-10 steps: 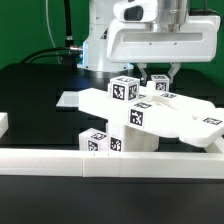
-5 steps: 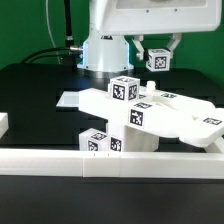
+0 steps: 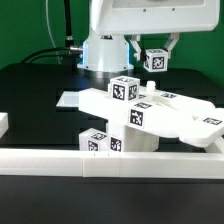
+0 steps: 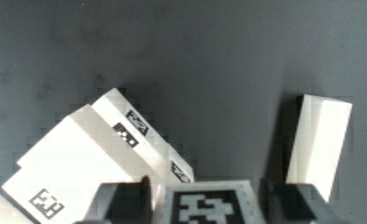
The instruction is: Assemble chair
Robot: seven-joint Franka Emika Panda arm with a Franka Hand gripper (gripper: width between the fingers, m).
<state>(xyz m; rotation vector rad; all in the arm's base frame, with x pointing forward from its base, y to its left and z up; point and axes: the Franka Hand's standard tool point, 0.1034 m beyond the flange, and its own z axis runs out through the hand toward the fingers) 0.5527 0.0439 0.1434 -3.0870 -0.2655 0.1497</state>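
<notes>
My gripper (image 3: pixel 155 52) is shut on a small white tagged block (image 3: pixel 155 60) and holds it in the air above the back of the table. In the wrist view the block (image 4: pixel 205 205) sits between the two dark fingers (image 4: pixel 119 203). Below and in front stands the partly built chair (image 3: pixel 150 115): flat white panels and bars with black-and-white tags, resting against the low front wall. A tagged cube (image 3: pixel 124 89) tops it. From the wrist I see a white tagged panel (image 4: pixel 95 150) and a white bar (image 4: pixel 310 140) lying on the black table.
A low white border wall (image 3: pixel 110 165) runs along the front, with a short piece (image 3: pixel 3 124) at the exterior view's left. A flat white board (image 3: pixel 68 99) lies behind the chair parts. The arm's white body (image 3: pixel 130 20) hangs over the back of the table.
My gripper has risen with the small tagged block from just above the chair parts to well above them. In the last half second it has moved a little.
</notes>
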